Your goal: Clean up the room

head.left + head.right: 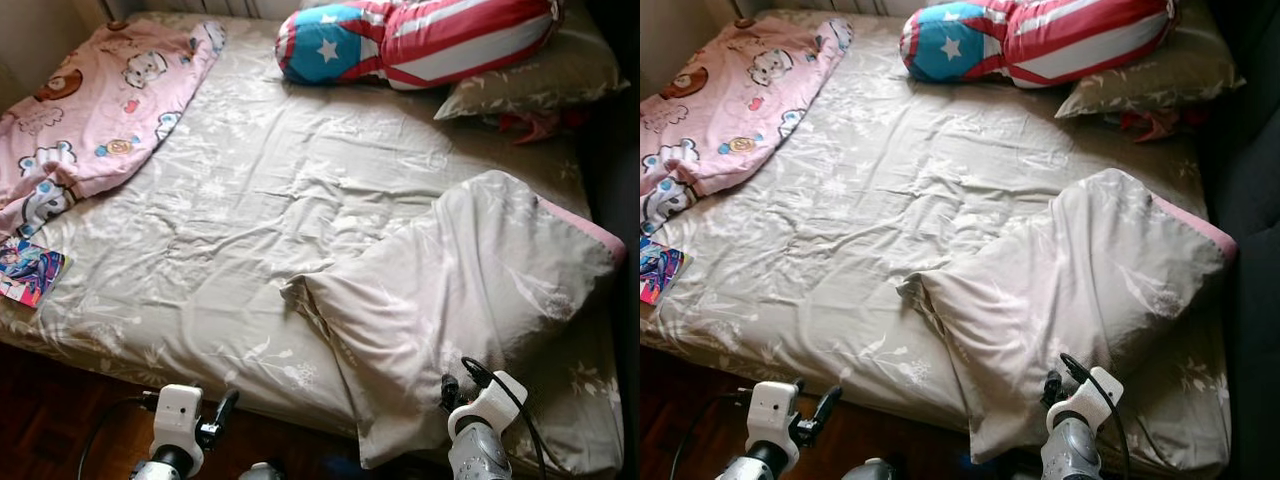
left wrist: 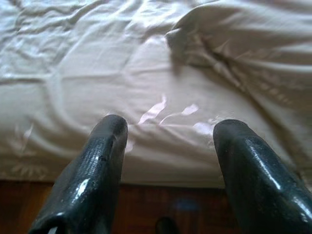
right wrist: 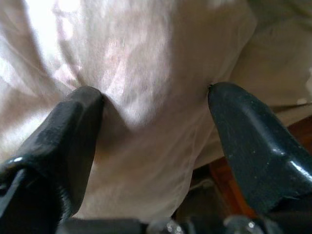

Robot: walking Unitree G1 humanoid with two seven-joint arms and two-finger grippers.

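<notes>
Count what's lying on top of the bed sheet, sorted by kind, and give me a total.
Pillows: 2, a stars-and-stripes bolster pillow and a beige leaf-print pillow
Blankets: 2, a pink cartoon-print blanket and a folded-over beige duvet
Books: 1, a colourful picture book
Cloths: 1, a red cloth under the beige pillow
Total: 6

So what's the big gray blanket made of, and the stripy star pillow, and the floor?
The folded gray blanket looks like thin, slightly shiny woven cloth, maybe cotton or polyester: it creases softly and catches light. The star pillow looks like soft stuffed printed fabric, plump and rounded. The floor looks like dark polished wood, with reddish-brown boards.
</notes>
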